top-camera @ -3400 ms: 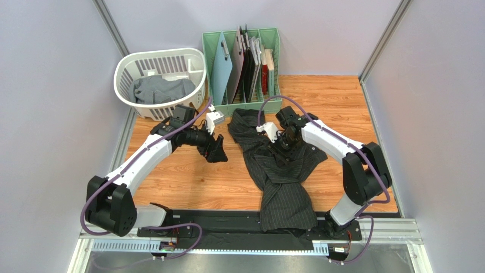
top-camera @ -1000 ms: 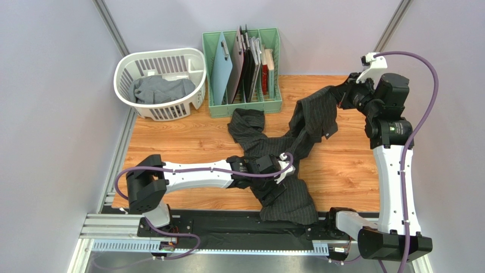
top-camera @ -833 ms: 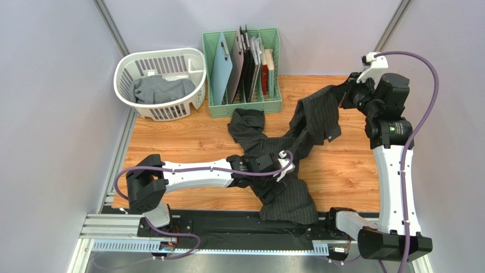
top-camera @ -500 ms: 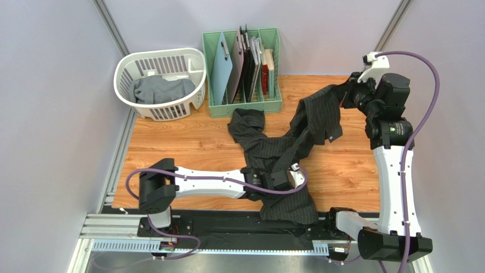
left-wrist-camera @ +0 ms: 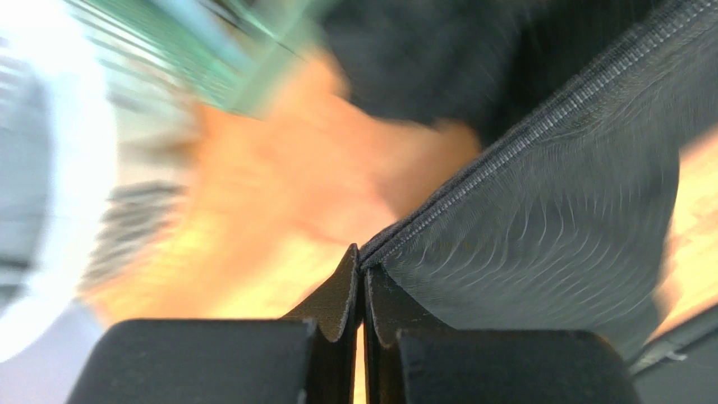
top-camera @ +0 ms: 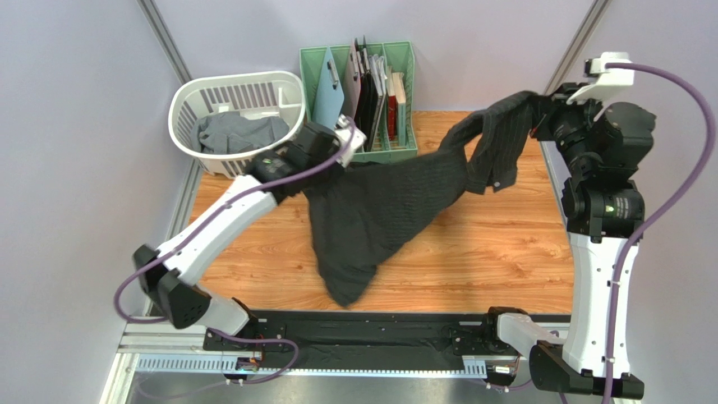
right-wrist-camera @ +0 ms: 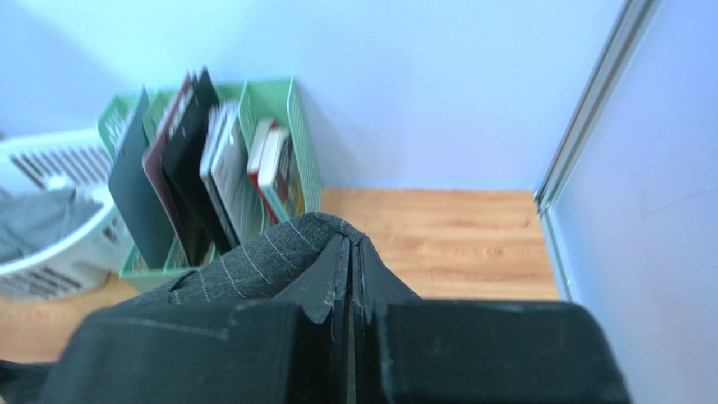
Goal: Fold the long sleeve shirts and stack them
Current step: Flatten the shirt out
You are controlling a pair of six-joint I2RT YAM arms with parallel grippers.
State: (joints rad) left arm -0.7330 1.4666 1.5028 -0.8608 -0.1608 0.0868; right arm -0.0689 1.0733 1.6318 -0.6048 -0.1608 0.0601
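A white slatted plastic laundry basket [top-camera: 236,78] stands at the far left corner of the orange wood-grain tabletop [top-camera: 497,252]. Just to its right, a pale green plastic file rack [top-camera: 409,93] holds upright flat boards: a light blue one [top-camera: 327,84], several dark ones [top-camera: 371,84], and red-spined books [top-camera: 393,109] at its right end.

The basket [top-camera: 236,78] sits at the table's [top-camera: 506,244] far left, a shirt [top-camera: 232,133] inside. The rack [top-camera: 392,153] stands just right of it. A second shirt [top-camera: 371,210] hangs before the rack.
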